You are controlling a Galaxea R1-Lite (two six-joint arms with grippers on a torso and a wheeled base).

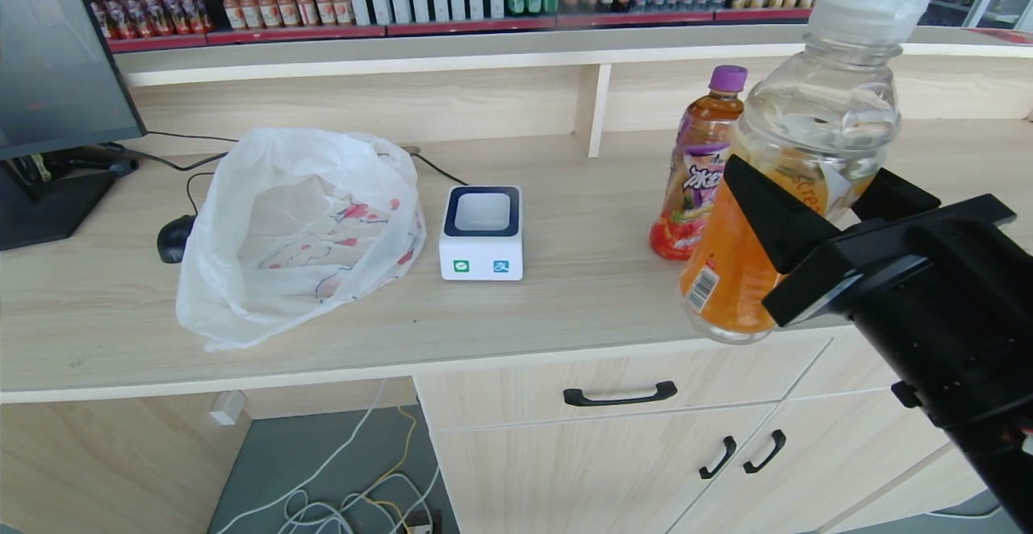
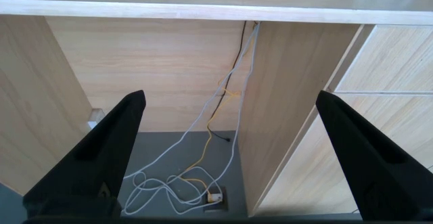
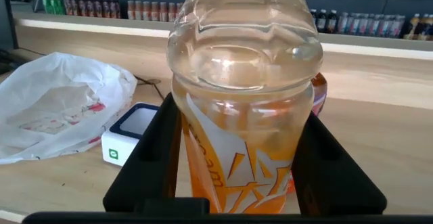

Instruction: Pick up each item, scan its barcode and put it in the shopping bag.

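Observation:
My right gripper (image 1: 815, 215) is shut on a clear bottle with an orange label (image 1: 795, 171), held upright in the air above the counter's front right edge; its barcode faces left. The same bottle (image 3: 243, 109) stands between the black fingers (image 3: 152, 149) in the right wrist view. A second bottle with a purple cap (image 1: 698, 167) stands on the counter just behind it. The white barcode scanner (image 1: 482, 231) sits mid-counter, and the open white shopping bag (image 1: 299, 227) lies to its left. My left gripper (image 2: 230, 156) hangs open below the counter, with nothing between its fingers.
A monitor (image 1: 56, 58) and black mouse (image 1: 173, 237) occupy the counter's left end. A raised wooden shelf (image 1: 565, 50) runs along the back. Drawers with black handles (image 1: 620, 395) are under the counter, and cables (image 2: 196, 176) lie on the floor.

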